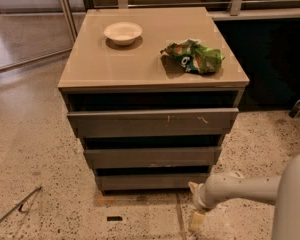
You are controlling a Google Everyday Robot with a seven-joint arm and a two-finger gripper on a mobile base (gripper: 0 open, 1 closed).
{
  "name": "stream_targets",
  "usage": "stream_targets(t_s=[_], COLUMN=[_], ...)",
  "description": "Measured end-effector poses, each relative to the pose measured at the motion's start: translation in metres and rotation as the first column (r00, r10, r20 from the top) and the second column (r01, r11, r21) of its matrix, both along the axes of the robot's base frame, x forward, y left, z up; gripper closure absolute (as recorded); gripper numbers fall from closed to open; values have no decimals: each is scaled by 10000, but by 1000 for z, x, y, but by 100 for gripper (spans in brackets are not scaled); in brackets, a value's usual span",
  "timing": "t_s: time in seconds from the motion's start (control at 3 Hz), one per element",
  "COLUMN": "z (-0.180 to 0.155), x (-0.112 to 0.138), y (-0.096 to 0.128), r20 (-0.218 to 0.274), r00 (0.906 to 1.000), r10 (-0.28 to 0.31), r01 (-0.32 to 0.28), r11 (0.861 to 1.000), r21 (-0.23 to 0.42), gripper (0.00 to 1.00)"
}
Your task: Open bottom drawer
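Observation:
The bottom drawer is the lowest and narrowest of three grey-brown handleless drawers in the cabinet, just above the floor. Its flat face sticks out slightly, with a dark gap above it. My gripper is on a white arm coming in from the right, low by the floor just off the drawer's right front corner. One cream fingertip is beside that corner and the other points down at the floor, so the jaws stand apart and hold nothing.
The cabinet top carries a white bowl and a crumpled green chip bag. The top drawer and the middle drawer stick out slightly. A thin metal rod lies on the speckled floor at the left.

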State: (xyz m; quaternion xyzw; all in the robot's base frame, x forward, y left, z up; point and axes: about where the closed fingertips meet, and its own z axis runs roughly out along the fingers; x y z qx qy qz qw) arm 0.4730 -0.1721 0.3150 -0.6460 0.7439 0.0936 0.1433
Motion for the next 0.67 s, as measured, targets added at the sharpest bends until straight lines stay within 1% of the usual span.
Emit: stream_targets(t_s=[0.33,0.67], z=[-35,-35], x=[-7,-7], y=[7,7], r20=[-372,-376], r00=[9992,9992], r10=[-121,-120], r01=[131,129], r11=[9996,9996], r21=[249,249], gripper=[0,0])
